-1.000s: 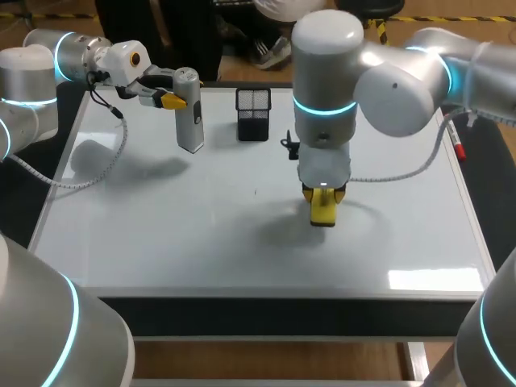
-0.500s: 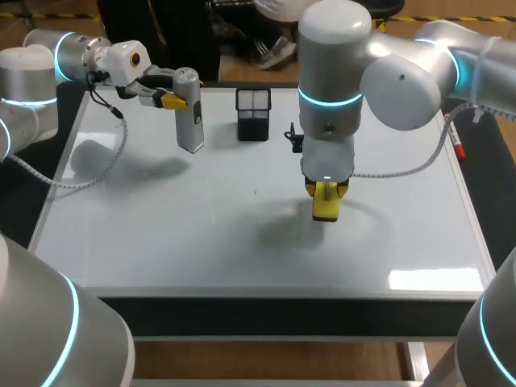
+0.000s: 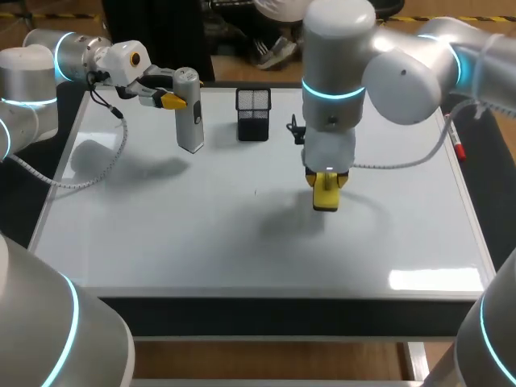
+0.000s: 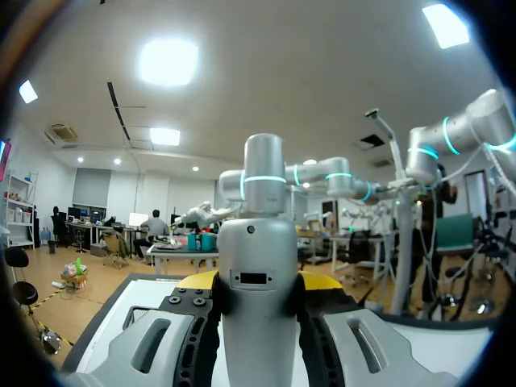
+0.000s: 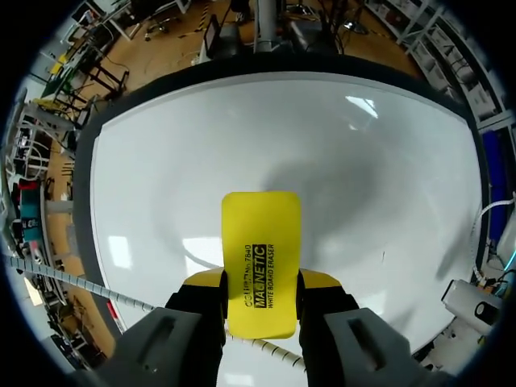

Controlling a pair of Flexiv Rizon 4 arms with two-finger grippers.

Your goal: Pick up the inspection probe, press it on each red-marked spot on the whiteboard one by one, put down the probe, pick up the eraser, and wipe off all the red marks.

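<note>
The grey inspection probe [image 3: 189,113] is held upright above the whiteboard [image 3: 161,234] at the back left. My left gripper [image 3: 173,99] is shut on its upper part; in the left wrist view the probe [image 4: 258,242] fills the gap between the fingers of that gripper [image 4: 258,284]. Near the board's middle right, my right gripper [image 3: 326,179] points down, shut on the yellow eraser [image 3: 326,193], which rests on or just above the surface. In the right wrist view the eraser [image 5: 260,250] sticks out ahead of that gripper [image 5: 260,282]. I see no red marks on the board.
A black mesh holder [image 3: 253,114] stands at the back of the board, right of the probe. A red marker [image 3: 457,145] lies along the right edge. A tiny dark speck [image 3: 255,192] sits near the board's centre. Cables hang from both wrists.
My right arm has carried the eraser a short way toward the back and slightly right. The left arm and the probe have stayed put.
</note>
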